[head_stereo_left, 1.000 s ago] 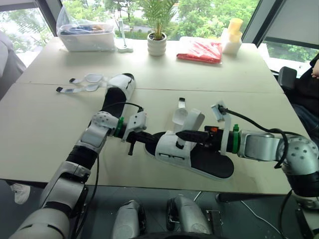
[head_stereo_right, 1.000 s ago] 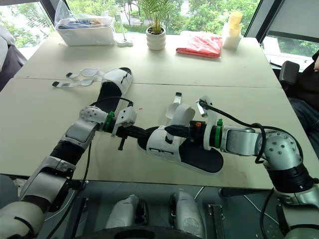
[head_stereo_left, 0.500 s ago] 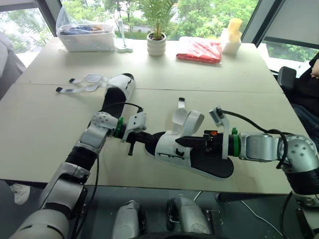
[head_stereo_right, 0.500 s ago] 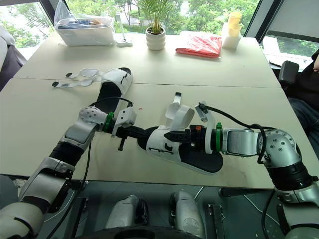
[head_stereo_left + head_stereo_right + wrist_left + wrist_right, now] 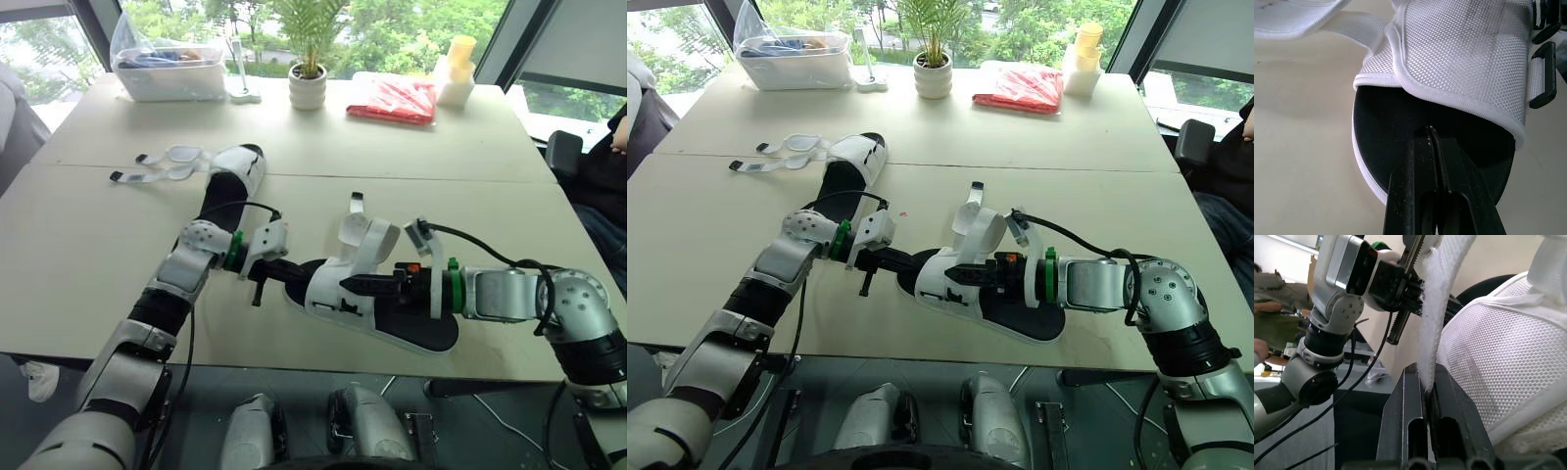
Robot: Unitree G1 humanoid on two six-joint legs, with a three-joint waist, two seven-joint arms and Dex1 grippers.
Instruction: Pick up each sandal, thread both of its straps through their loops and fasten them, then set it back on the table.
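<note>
The near sandal (image 5: 333,294) lies in the middle of the table (image 5: 78,235). The left gripper (image 5: 1430,131) has its fingers together, tip on the black toe end. The right gripper (image 5: 1426,382) is clamped on a white strap (image 5: 1432,308). The other sandal (image 5: 233,174) lies farther back.

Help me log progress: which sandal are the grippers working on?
The near sandal: left gripper rests on its toe, right gripper pinches its strap. The far sandal lies untouched, straps spread.

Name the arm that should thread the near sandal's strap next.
Right, likely: the right claw is shut on the strap of the near sandal; the left claw sits shut at its toe, better suited to steadying.
</note>
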